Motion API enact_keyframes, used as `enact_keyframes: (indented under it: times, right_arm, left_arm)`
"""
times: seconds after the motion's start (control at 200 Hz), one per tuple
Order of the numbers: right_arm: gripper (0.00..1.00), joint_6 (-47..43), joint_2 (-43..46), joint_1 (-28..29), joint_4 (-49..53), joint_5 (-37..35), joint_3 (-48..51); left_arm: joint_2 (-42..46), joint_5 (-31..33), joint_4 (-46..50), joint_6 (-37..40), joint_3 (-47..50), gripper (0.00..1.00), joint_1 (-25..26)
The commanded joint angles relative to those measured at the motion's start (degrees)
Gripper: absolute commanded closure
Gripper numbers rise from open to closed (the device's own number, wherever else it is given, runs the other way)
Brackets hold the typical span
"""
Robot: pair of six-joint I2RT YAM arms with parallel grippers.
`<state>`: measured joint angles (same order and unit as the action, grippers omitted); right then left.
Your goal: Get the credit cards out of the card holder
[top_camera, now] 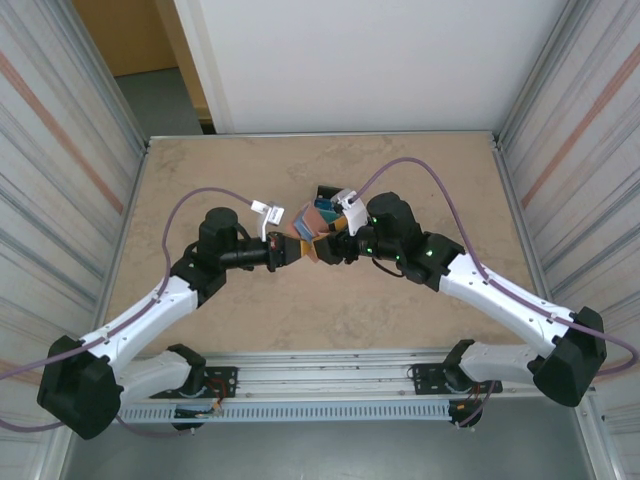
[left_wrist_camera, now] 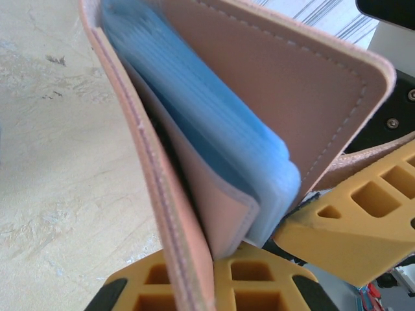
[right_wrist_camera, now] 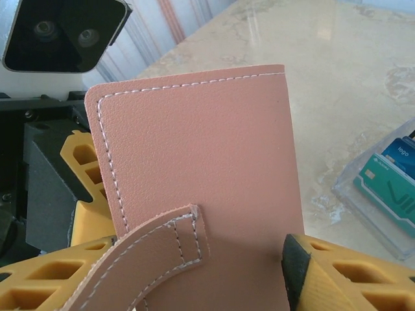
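- Salmon-brown leather with pale stitching: that's the card holder (top_camera: 303,245), held up off the table (top_camera: 400,310) about mid-table, right where the two arms meet.
- From the left wrist you look into it edge-on. It gapes partly open (left_wrist_camera: 292,84), and a stack of light blue plastic card sleeves sits between the flaps. Their rounded corners poke out past the edge of an inner pocket.
- The left fingers (top_camera: 285,252) are clamped tight on the edge of one outer flap, with yellow plastic on either side of the leather.
- From the right wrist, the outer panel (right_wrist_camera: 207,149) faces you, flat and roughly upright, with a stitched line running round its border. The short closing tab (right_wrist_camera: 162,253) curls across the panel's lower left corner.
- The right fingers (top_camera: 328,250) stand well apart with that panel between them. The black-tipped one looks to meet the panel's right edge, but I can't tell whether they are actually pinching it.
- A clear tray (right_wrist_camera: 347,194) rests on the table near the holder, with a teal card (right_wrist_camera: 382,191) and a blue card (right_wrist_camera: 403,157) lying in it.
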<state>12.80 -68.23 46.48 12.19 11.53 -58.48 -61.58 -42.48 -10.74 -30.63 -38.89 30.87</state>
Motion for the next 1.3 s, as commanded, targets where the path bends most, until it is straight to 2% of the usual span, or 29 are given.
enact_keyframes:
  times: [0.0,0.311,0.611,0.807,1.032,1.293]
  right_arm:
    - [0.37,-1.2,0.0,0.3,0.3,-1.7,0.4]
    - [0.36,-1.7,-0.1,0.8,1.4,-9.0,0.1]
    - [0.36,-1.4,2.0,0.7,0.1,-12.1,0.8]
    - [0.36,0.0,4.5,-1.3,-0.7,-8.2,2.3]
    - [0.30,2.2,8.3,-7.0,-3.8,4.2,5.9]
    - [0.28,0.6,8.6,-7.3,-1.8,3.5,5.6]
  left_arm:
    - [2.0,-2.7,-3.8,1.4,-1.3,1.00,0.4]
    - [2.1,-4.5,-4.2,1.9,-1.7,1.00,0.9]
    - [2.1,-4.8,-4.2,2.9,-1.5,1.00,1.4]
    - [2.1,-4.8,-5.2,3.1,-1.1,1.00,1.4]
    - [2.2,-5.2,-7.6,3.3,-0.4,1.00,1.4]
    - [2.2,-6.5,-8.5,3.4,-0.5,1.00,1.4]
